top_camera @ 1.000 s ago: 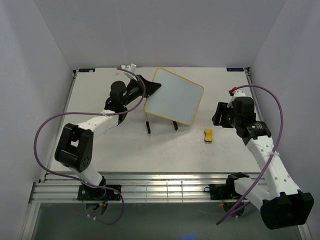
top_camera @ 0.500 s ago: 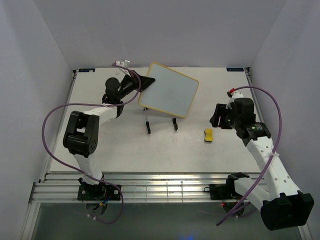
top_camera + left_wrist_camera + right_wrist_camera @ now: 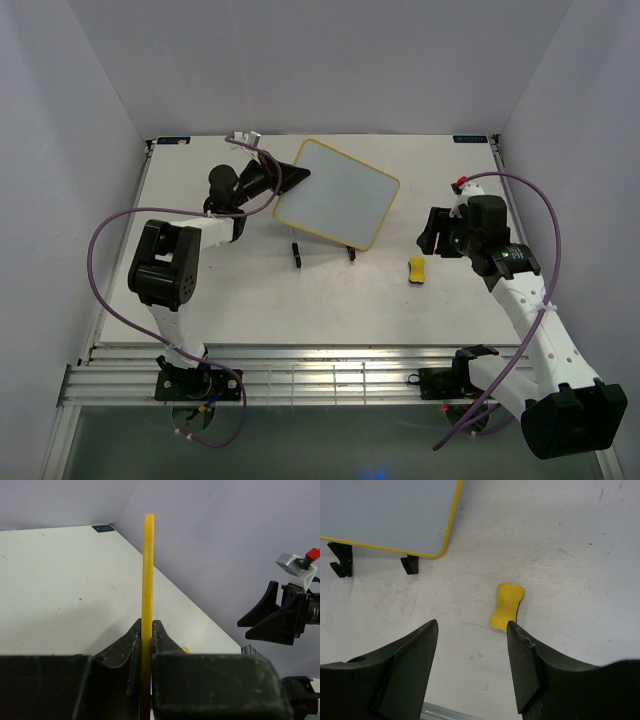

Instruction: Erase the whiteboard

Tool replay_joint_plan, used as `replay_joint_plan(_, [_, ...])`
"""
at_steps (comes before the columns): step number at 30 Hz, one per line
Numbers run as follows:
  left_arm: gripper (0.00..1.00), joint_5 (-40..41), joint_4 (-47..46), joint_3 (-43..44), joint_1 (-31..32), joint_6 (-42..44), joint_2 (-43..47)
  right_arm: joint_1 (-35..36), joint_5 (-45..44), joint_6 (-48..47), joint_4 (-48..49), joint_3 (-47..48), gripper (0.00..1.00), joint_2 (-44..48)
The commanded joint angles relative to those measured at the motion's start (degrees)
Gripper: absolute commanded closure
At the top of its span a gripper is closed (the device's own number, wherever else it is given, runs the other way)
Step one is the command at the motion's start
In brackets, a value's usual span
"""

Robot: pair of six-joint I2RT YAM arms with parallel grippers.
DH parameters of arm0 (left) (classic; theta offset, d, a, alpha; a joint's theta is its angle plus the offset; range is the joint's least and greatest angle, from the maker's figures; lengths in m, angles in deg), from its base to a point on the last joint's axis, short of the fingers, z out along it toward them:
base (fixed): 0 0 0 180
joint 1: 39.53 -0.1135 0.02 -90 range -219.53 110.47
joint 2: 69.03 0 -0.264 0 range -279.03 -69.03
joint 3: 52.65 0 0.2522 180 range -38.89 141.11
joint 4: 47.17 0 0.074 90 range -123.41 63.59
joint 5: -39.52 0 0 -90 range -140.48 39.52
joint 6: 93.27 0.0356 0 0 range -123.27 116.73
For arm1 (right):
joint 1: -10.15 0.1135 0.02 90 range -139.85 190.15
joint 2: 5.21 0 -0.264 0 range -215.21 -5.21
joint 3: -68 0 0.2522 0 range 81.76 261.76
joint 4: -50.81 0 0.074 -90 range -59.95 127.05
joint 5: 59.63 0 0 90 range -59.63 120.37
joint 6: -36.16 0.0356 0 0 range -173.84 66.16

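Whiteboard hangs tilted over the middle of the bench in the top view, its plain pale face turned up and its thin yellow frame showing all round. The left claw is clamped on the board's left edge. Two black feet of the wire stand stick out from under the board's near edge; whether the board touches the stand cannot be told. A small yellow eraser lies on the bench to the right of the stand. The right claw hovers just beyond it, on the far right side.

The left wrist view shows the board edge-on as an upright yellow strip, pinched tight between the two black fingers. The other arm's claw stands well apart at the right.

In the right wrist view the fingers are parted over bare bench with nothing between them. The bone-shaped eraser lies flat just past the right fingertip. The board's near right corner and both stand feet sit further off to the left.
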State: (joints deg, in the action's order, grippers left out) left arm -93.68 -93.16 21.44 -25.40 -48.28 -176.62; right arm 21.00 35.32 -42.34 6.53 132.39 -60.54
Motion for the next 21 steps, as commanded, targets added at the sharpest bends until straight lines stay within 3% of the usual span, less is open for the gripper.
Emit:
replay_joint_plan(1, [1.0, -1.01, -5.82, -0.74, -1.12, -0.25, 1.51, -0.04, 1.29, -0.87, 2.4, -0.8, 0.37, 0.14])
replay_joint_plan(10, [1.0, -9.44, -2.74, 3.38, -3.85, 8.0, -3.5, -0.13, 2.78, -1.05, 3.19, -1.15, 0.37, 0.4])
replay_joint_plan(16, [1.0, -12.35, -6.26, -0.12, -5.16, 15.73, -4.91, -0.13, 3.49, -1.22, 3.19, -0.97, 0.37, 0.4])
replay_joint_plan(21, [1.0, -14.72, -20.8, -5.4, -7.18, 18.12, -6.84, -0.13, 4.45, -1.22, 3.89, -1.24, 0.37, 0.75])
